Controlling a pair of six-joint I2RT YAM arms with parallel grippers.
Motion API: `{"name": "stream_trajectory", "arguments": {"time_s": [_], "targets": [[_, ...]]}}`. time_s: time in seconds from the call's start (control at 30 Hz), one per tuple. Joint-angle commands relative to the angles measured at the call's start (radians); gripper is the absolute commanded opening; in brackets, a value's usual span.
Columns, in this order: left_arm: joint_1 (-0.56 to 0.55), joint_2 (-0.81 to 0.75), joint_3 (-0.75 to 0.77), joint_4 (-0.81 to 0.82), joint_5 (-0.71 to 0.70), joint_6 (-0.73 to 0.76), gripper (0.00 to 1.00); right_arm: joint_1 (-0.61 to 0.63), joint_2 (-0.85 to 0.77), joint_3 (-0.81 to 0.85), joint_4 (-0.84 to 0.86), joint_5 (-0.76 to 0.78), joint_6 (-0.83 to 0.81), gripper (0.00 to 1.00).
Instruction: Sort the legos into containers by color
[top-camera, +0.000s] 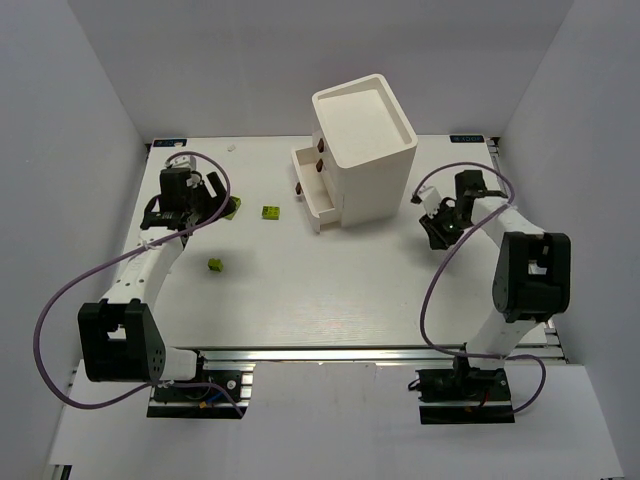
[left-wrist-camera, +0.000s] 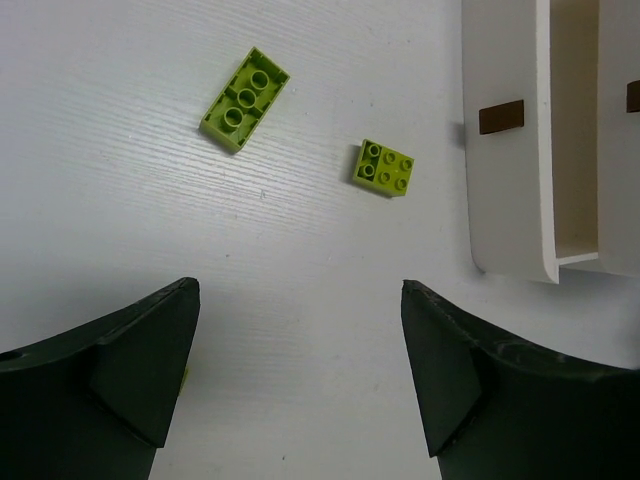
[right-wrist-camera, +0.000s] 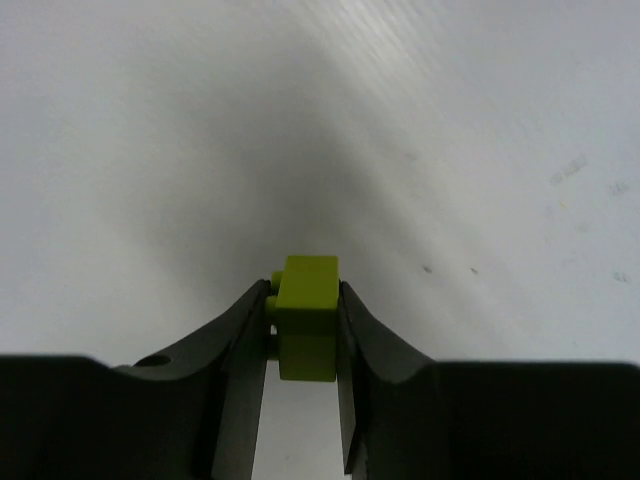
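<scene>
The white cabinet (top-camera: 365, 150) stands at the back centre, the lowest of its drawers (top-camera: 318, 195) with brown knobs pulled out to the left. Yellow-green legos lie on the table at left: one (top-camera: 270, 212) near the drawers, one (top-camera: 214, 264) nearer the front, one (top-camera: 235, 205) beside my left gripper (top-camera: 190, 205). The left wrist view shows two of them (left-wrist-camera: 245, 98) (left-wrist-camera: 384, 167) ahead of the open, empty left gripper (left-wrist-camera: 298, 300), with a drawer (left-wrist-camera: 510, 200) at right. My right gripper (right-wrist-camera: 305, 300) is shut on a yellow-green lego (right-wrist-camera: 307, 310), right of the cabinet (top-camera: 437, 222). No dark green or purple legos show.
White walls enclose the table on three sides. Purple cables loop from both arms. The table's front edge (top-camera: 330, 350) runs along an aluminium rail.
</scene>
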Motion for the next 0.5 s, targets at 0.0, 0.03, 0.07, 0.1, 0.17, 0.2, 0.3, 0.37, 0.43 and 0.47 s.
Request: {"name": "stream_trajectory", "arguments": {"time_s": [0.0, 0.03, 0.07, 0.1, 0.17, 0.2, 0.3, 0.37, 0.43, 0.47], "targets": [[0.004, -0.033, -0.007, -0.045, -0.031, -0.015, 0.91, 0.024, -0.151, 0.139, -0.283, -0.384, -0.215, 0.0], [0.004, -0.031, -0.005, -0.048, -0.031, -0.015, 0.91, 0.04, -0.191, 0.173, -0.333, -0.442, -0.297, 0.0], [0.004, -0.028, -0.004, -0.051, -0.03, -0.017, 0.91, 0.081, -0.208, 0.202, -0.362, -0.488, -0.309, 0.0], [0.004, -0.025, -0.002, -0.054, -0.031, -0.017, 0.92, 0.098, -0.216, 0.264, -0.402, -0.551, -0.317, 0.0], [0.004, -0.019, 0.001, -0.058, -0.037, -0.02, 0.93, 0.205, -0.219, 0.328, -0.392, -0.573, -0.276, 0.0], [0.004, -0.014, 0.004, -0.069, -0.043, -0.021, 0.94, 0.233, -0.213, 0.358, -0.375, -0.569, -0.243, 0.0], [0.004, -0.01, 0.015, -0.083, -0.059, -0.023, 0.95, 0.372, -0.153, 0.498, -0.297, -0.515, -0.118, 0.0], [0.004, -0.013, 0.015, -0.088, -0.066, -0.023, 0.95, 0.476, -0.085, 0.605, -0.26, -0.474, -0.061, 0.0], [0.004, -0.019, 0.01, -0.088, -0.07, -0.021, 0.95, 0.54, -0.018, 0.687, -0.24, -0.392, -0.002, 0.0], [0.004, -0.025, 0.003, -0.088, -0.07, -0.023, 0.95, 0.578, 0.002, 0.698, -0.179, -0.357, 0.028, 0.0]]}}
